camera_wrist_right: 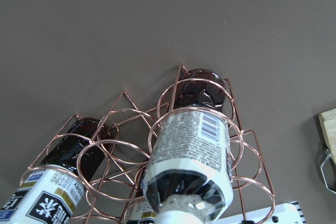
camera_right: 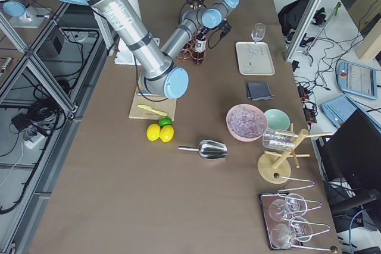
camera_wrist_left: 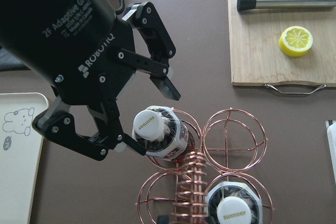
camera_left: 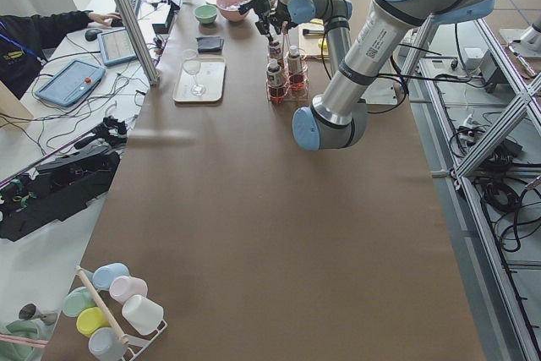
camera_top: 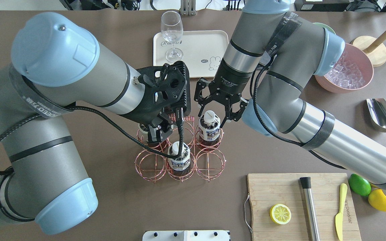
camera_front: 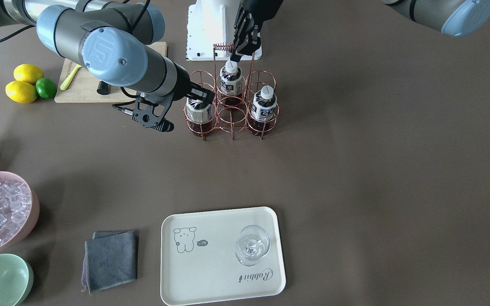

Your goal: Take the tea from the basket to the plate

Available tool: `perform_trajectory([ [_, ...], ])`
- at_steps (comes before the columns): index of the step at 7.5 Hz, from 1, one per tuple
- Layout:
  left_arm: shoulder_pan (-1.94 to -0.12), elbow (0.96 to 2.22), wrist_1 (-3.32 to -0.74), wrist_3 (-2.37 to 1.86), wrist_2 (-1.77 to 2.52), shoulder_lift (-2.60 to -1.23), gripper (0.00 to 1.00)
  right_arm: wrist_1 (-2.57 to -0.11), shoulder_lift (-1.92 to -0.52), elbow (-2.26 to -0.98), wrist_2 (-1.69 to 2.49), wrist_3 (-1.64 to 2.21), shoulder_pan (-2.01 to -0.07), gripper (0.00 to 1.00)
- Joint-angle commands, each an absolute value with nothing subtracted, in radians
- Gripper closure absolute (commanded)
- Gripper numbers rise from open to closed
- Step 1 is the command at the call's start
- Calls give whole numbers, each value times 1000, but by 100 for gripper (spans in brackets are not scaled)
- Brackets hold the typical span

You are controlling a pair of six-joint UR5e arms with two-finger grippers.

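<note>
Right hand (camera_top: 214,113): fingers apart, straddling white cap of tea (camera_top: 209,132) in corner cell of basket (camera_front: 231,111). Left hand (camera_front: 237,54) at basket handle, grip unclear. Plate (camera_front: 219,265) well apart.

Brown table (camera_front: 355,170) with basket (camera_front: 232,111), plate (camera_front: 219,263), board (camera_front: 87,89)

Robotics lab. Two robot arms (camera_left: 363,48) are mounted at a long brown table (camera_left: 254,234) framed by aluminium posts (camera_left: 128,19). Loose cables (camera_left: 499,196) lie on the floor beside it. A person (camera_left: 46,30) sits at a side desk with control tablets (camera_left: 69,80).
</note>
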State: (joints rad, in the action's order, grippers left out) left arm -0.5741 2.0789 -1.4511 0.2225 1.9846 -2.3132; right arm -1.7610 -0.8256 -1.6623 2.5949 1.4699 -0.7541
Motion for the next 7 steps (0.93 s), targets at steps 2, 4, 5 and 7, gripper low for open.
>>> perform_trajectory([
  [2,-574,2079,-1453,224,1985,-2312,100,-1761,-821,-1658,2580,1470,-753,46],
  [4,-577,2082,-1459,224,1985,-2301,100,-1761,-809,-1658,2579,1470,-756,97],
  [5,-578,2083,-1459,224,1986,-2298,100,-1763,-808,-1664,2591,1470,-770,100],
  [7,-580,2083,-1479,224,1988,-2284,100,-1767,-816,-1690,2653,1471,-822,100],
])
